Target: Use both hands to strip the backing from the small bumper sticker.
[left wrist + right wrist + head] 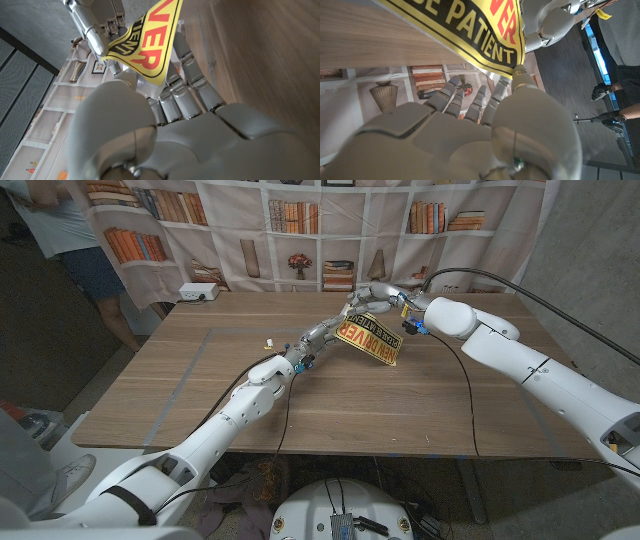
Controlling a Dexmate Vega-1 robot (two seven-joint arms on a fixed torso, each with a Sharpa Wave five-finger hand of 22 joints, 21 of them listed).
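A wooden table (180,380) with a brown grain top stood in the middle of the room. Behind it hung a fabric backdrop (250,230) printed with bookshelves, books, vases and a small bunch of flowers. A white box (199,292) sat at the table's far left edge. To the right rose a plain grey wall (590,250). At the far left stood a person (70,230) on the dark floor (40,350).
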